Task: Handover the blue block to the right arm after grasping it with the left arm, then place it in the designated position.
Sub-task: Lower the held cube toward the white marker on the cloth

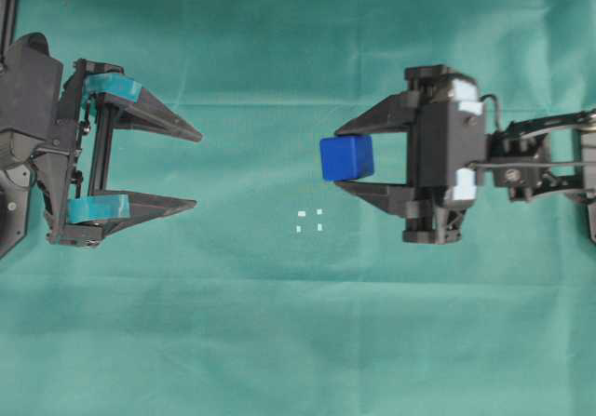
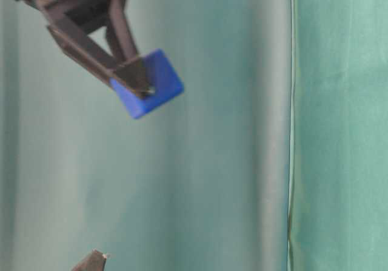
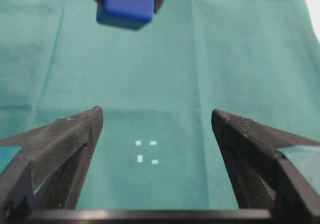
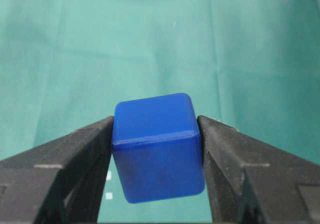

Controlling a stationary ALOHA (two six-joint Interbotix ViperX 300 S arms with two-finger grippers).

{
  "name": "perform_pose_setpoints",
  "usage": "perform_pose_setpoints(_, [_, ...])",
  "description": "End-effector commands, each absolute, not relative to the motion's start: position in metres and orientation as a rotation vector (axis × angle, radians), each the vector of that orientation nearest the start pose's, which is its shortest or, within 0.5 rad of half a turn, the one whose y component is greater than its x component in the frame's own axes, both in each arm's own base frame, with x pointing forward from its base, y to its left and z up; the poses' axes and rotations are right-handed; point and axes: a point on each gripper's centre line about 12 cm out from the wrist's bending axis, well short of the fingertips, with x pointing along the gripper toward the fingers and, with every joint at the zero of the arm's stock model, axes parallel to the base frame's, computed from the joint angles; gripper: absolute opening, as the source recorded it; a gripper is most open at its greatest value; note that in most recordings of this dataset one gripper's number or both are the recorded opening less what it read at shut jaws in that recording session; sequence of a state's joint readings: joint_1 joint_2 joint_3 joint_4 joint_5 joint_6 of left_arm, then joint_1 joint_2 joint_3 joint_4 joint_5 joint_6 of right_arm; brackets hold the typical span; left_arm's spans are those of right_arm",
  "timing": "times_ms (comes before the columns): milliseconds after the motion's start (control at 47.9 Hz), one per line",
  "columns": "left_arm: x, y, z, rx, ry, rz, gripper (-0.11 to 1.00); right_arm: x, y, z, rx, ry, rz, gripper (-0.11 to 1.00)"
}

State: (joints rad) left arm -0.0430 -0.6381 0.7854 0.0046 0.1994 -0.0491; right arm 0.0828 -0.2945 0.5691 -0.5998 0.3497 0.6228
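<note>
Handover looks done: the right pincer, plain black tapered fingers, is clamped on the block, a glossy blue cube with rounded edges, held in the air at frame centre. The left pincer, teal-taped, stands wide apart and empty. Next, judging by layout: lower the block squarely onto the white marks on the creased green cloth, just below and left of it.

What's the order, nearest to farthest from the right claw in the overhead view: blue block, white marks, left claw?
1. Blue block: clamped between the right claw tips, off the cloth.
2. White marks: on the green cloth, just below and left of the block in that view.
3. Left claw: far left, open and empty, well beyond the marks.
</note>
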Motion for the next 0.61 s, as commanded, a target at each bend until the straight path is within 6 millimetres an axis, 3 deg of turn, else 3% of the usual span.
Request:
perform_pose_setpoints(0, [0.277,-0.013,0.327,-0.036,0.323,-0.039,1.0,0.364,0.009,0.296,-0.019,0.528,-0.112,0.56])
perform_pose_setpoints(585, [0.277,-0.013,0.327,-0.039,0.323,-0.039,1.0,0.397,0.022,0.239,0.013,0.591,-0.041,0.56])
